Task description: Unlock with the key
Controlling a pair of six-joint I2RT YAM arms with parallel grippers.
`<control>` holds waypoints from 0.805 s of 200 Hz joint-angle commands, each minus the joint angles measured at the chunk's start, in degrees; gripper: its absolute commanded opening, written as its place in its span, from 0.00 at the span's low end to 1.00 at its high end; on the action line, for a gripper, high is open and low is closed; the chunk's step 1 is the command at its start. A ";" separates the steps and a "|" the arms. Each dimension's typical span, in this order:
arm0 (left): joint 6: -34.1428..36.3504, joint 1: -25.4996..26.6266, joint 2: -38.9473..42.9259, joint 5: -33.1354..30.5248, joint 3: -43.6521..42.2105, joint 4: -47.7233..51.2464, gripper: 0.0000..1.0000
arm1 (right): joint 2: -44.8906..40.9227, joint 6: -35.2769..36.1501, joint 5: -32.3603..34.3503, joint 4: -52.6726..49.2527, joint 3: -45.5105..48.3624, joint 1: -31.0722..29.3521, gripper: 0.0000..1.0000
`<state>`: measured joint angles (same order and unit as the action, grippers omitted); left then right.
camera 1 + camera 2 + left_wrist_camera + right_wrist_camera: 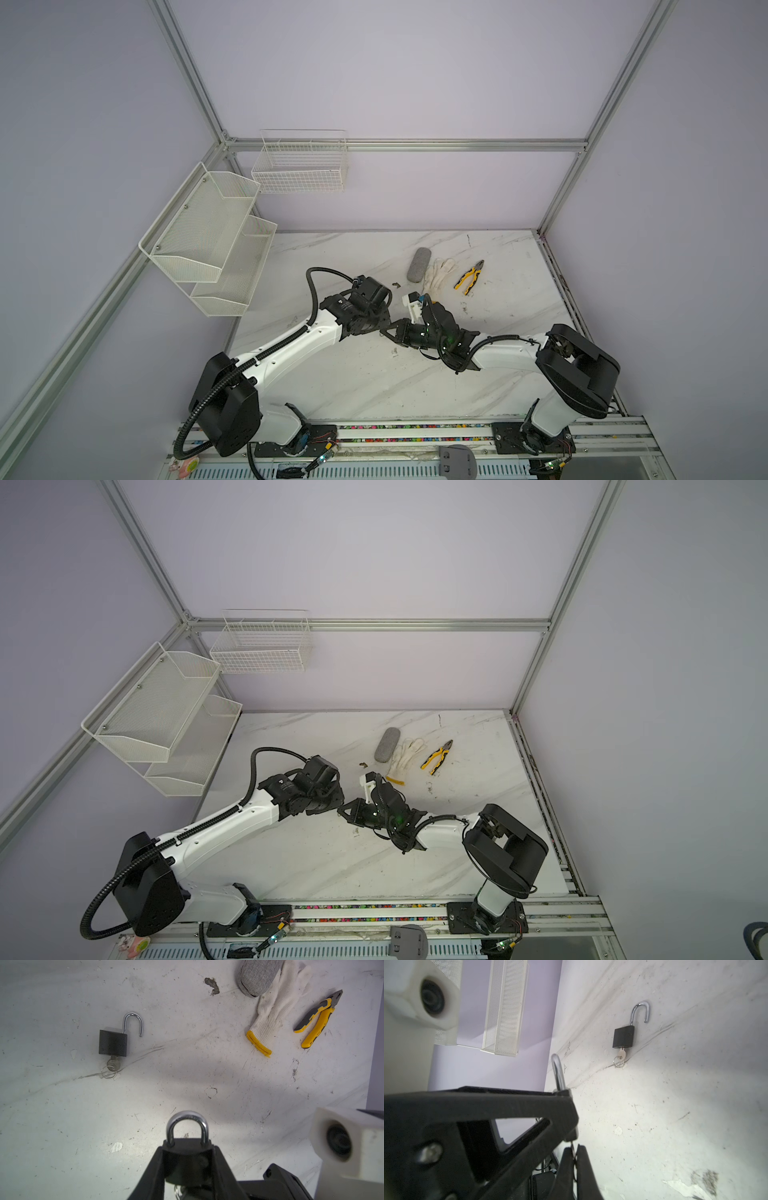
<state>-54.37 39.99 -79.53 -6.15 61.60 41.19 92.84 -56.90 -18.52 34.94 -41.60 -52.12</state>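
The left end effector (188, 1147) is clamping a black square padlock (187, 1160) with a closed steel shackle, holding it above the white marble desk (62, 1126), while the right end effector (574, 1150) is pinching the thin silver key (572, 1145) at its base.

Held padlock (187, 1157): matt black body, glossy metal shackle. Glove (274, 1009): white knit cloth. Tabletop (62, 1126): scuffed.

No writing can be read. Faint engraved letters cross the shackle (188, 1119) of the clamped padlock (187, 1159), and a stamp marks the key (113, 1063) in the open padlock (112, 1042), both too blurred. White print (345, 306) on a black joint (332, 305) of the left arm (291, 351) is too small to make out.
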 commanded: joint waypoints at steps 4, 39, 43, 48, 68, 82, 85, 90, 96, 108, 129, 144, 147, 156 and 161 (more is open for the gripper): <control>1.15 2.67 1.73 4.81 2.89 4.43 0.00 | -2.22 1.24 6.93 2.59 -0.88 1.01 0.00; 1.89 2.59 2.75 1.50 3.28 4.87 0.00 | -2.84 1.09 8.08 4.13 0.02 0.66 0.00; 1.90 2.49 2.62 1.17 3.62 4.99 0.00 | -2.78 1.09 7.90 4.15 0.17 0.59 0.00; 1.82 2.32 2.50 0.67 4.02 5.04 0.00 | -2.67 1.09 7.62 4.41 0.45 0.53 0.00; 0.94 1.70 2.05 -1.56 5.29 4.68 0.00 | -2.76 1.03 6.20 6.72 2.61 0.09 0.00; 0.17 1.37 1.92 -3.42 5.90 3.94 0.00 | -2.75 0.87 4.92 8.04 4.01 -0.02 0.06; 0.14 1.28 1.88 -3.57 5.96 3.62 0.00 | -2.68 0.84 4.51 8.34 4.33 -0.03 0.07; 0.06 1.08 1.92 -3.65 5.98 3.12 0.00 | -2.54 0.83 3.64 8.81 4.71 -0.02 0.09; -0.28 0.74 1.92 -3.76 5.99 2.79 0.00 | -2.27 0.70 2.30 9.67 5.23 -0.08 0.11; -0.91 0.12 2.00 -3.80 5.95 1.97 0.00 | -2.23 -0.16 0.61 11.99 6.82 -0.07 0.14; -1.16 -0.35 2.19 -4.03 5.72 0.78 0.00 | -2.15 -2.24 -2.00 16.84 9.42 -0.06 0.19; -1.74 -0.61 1.94 -4.04 5.81 0.64 0.00 | -2.05 -3.50 -3.00 18.99 10.18 -0.07 0.21; -1.79 -0.66 1.92 -3.99 5.81 0.52 0.00 | -1.98 -3.68 -2.96 19.02 10.18 -0.08 0.22; -1.88 -0.60 1.92 -3.71 5.66 -0.06 0.00 | -1.83 -4.05 -2.67 19.30 10.13 -0.14 0.22; -1.96 -0.62 1.84 -3.49 5.48 -0.31 0.00 | -1.71 -4.24 -2.55 19.91 9.99 -0.13 0.22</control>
<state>-55.11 39.75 -78.41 -8.80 62.04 42.33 91.44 -58.67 -19.97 48.60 -31.75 -52.40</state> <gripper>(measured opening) 0.306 0.216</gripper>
